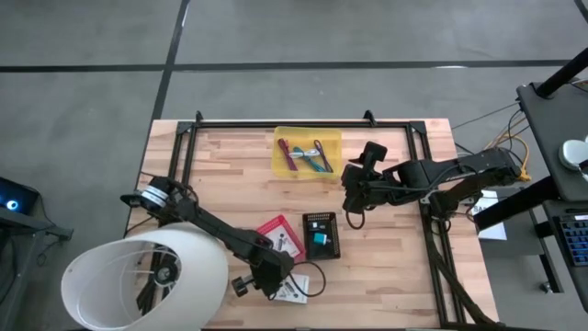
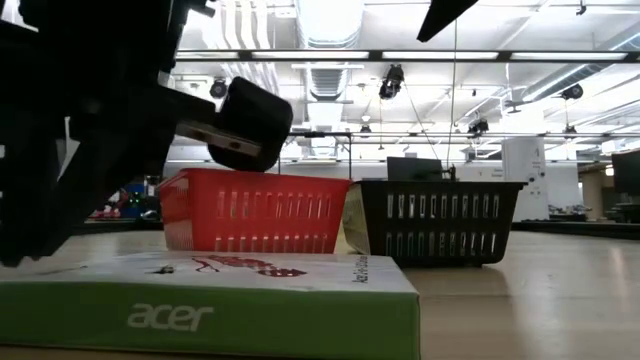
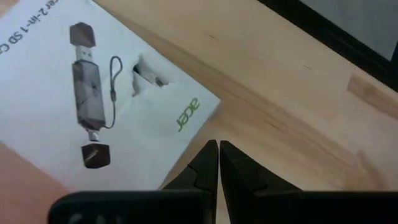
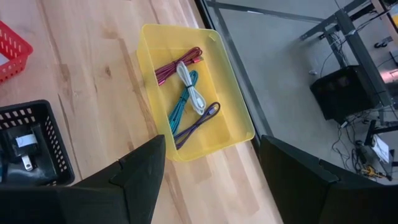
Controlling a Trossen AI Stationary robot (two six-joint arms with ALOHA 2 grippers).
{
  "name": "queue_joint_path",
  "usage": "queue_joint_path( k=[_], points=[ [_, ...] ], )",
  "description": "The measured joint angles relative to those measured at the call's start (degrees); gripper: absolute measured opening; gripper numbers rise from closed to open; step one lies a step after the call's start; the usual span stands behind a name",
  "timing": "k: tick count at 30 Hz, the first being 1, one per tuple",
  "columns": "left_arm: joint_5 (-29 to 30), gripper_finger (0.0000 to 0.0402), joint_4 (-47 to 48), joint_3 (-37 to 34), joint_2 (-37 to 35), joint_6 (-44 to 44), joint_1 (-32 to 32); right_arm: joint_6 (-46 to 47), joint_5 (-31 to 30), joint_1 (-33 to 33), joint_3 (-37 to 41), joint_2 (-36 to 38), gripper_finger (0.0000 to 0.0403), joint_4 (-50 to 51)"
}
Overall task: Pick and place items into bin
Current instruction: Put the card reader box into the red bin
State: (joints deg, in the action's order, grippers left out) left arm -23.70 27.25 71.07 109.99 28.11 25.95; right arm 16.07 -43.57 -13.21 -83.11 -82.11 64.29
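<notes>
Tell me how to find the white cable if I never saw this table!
Look at the wooden table and find the see-through yellow plastic tray near its far edge. Several coiled cables lie inside. The white cable is the only pale one, lying across the teal cable, between the red cable and purple cable.

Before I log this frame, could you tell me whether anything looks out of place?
Only mildly: the white Acer box lies askew at the table's near edge, outside any basket, beside the shut left pincer.
</notes>
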Motion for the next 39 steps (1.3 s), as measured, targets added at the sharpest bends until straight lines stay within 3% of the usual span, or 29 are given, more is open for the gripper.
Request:
queue_joint_path(
  k=[20, 27, 34, 39],
  points=[
    [0.29, 0.0000, -8.61, 1.08, 2.39, 2.75, 0.00, -0.21, 0.00, 0.01, 0.00, -0.02, 0.0247, 0.02],
    [3.20, 0.0000, -11.66, 1.34, 2.31, 2.44, -0.09, -0.21, 0.00, 0.01, 0.00, -0.02, 0.0247, 0.02],
    [6.66, 0.0000, -7.90, 1.83, -2.63, 1.37, -0.94, -0.21, 0.00, 0.02, 0.00, -0.02, 0.0247, 0.00],
    [7.72, 0.0000, -7.04, 1.75, -6.61, -7.48, -3.10, -0.16, 0.00, 0.02, 0.00, -0.02, 0.0247, -0.17]
  ],
)
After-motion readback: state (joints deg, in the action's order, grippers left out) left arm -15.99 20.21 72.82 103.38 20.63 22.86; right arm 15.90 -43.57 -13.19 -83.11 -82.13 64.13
